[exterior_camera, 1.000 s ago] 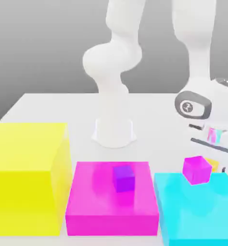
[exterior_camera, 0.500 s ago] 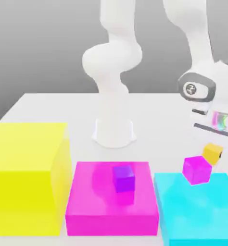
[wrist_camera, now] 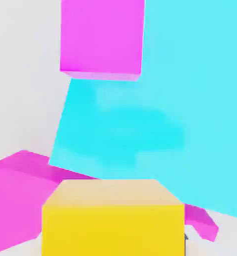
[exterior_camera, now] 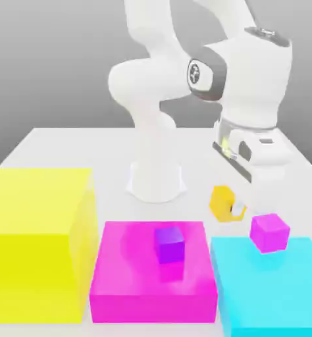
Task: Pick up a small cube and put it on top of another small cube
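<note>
Gripper hangs over the table, behind the gap between the pink block and the cyan block. From here I read the fingers as narrow and clamped on the yellow-orange cube, though they are largely hidden behind it, so I would not swear to the contact.

The cube is off the surface, tilted, one corner turned toward the exterior camera. No long axis to speak of; its sides look equal. In the hand view it sits close under the camera with a flat face up.

Pink cube rests on the cyan block near its back edge, just beside the held cube but apart from it. Purple cube sits on the pink block, near its middle. Yellow block stands at the exterior view's left, along the front edge.
</note>
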Controlling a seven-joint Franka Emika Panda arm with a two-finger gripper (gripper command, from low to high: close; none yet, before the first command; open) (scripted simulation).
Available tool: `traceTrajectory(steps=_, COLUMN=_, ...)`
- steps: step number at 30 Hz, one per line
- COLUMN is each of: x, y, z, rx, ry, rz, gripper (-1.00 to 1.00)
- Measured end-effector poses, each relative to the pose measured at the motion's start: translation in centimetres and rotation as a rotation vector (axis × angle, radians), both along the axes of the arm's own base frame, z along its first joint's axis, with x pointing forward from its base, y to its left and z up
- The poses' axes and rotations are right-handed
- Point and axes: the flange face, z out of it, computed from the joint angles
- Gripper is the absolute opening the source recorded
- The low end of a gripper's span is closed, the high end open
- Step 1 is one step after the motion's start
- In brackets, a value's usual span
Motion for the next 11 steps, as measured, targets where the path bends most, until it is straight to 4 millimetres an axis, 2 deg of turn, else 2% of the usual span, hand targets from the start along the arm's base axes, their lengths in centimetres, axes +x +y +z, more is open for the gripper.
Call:
traceTrajectory(steps=2, x=-0.3, y=-3.7, z=0.4, rx=0.036, ry=0.000, rz=-0.081, gripper=-1.00)
traceTrajectory(steps=4, x=-0.4, y=-4.7, z=-1.1, rx=0.055, ry=0.001, rz=-0.101, gripper=-1.00)
traceTrajectory(steps=7, x=-0.5, y=-5.0, z=-4.3, rx=0.059, ry=0.000, rz=-0.108, gripper=-1.00)
traceTrajectory(steps=8, x=-0.5, y=-5.1, z=-5.4, rx=0.058, ry=-0.001, rz=-0.109, gripper=1.00)
traceTrajectory(steps=11, x=-0.5, y=-5.1, z=-5.4, rx=0.058, ry=0.000, rz=-0.109, gripper=1.00)
